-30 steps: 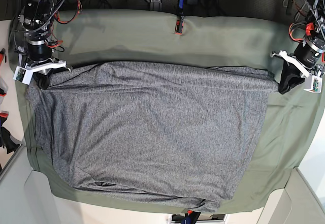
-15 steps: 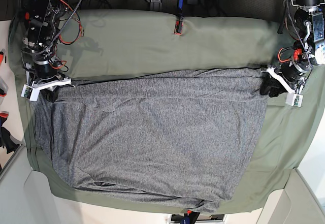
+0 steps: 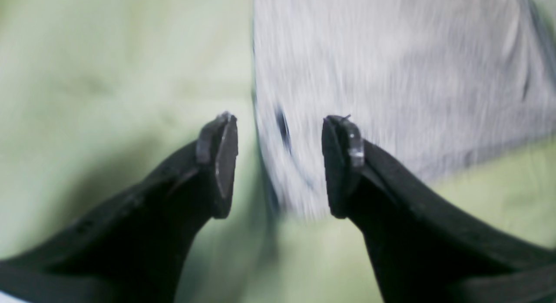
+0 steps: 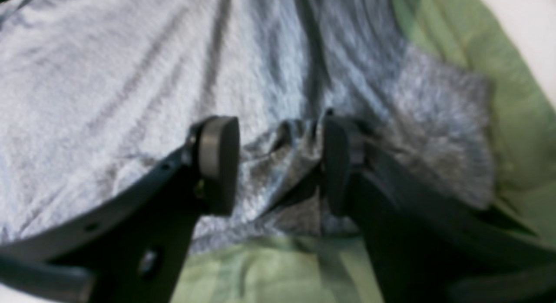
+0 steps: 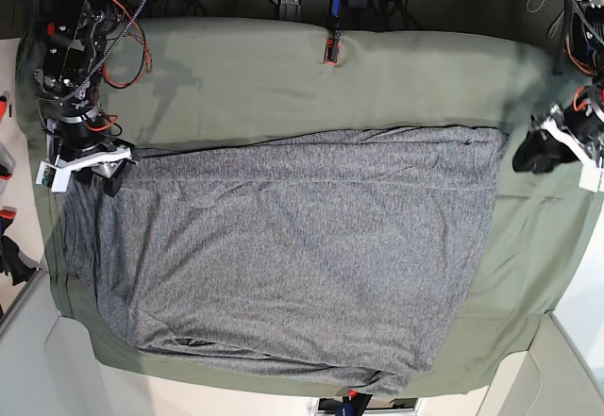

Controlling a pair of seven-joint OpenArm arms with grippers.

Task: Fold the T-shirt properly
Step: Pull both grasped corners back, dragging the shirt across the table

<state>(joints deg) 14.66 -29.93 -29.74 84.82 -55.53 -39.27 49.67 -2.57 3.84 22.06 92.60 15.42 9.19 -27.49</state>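
Since both jaws opened, T-shirt (image 5: 293,256) lies released

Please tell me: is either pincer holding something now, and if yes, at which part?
Nothing is held. The left pincer stands open beside the T-shirt corner. The right pincer is also open, with bunched shirt edge lying loose between its fingers.

**My counter and what lies on it**

My counter (image 5: 24,341) shows pale only at the near corners. The olive-green cloth sheet (image 5: 396,76) covers nearly all of it and hangs a little past the near edge. On the sheet lies the grey T-shirt (image 5: 283,256), spread flat with small wrinkles. Green cloth stays bare along the far side and the right side in the base view.
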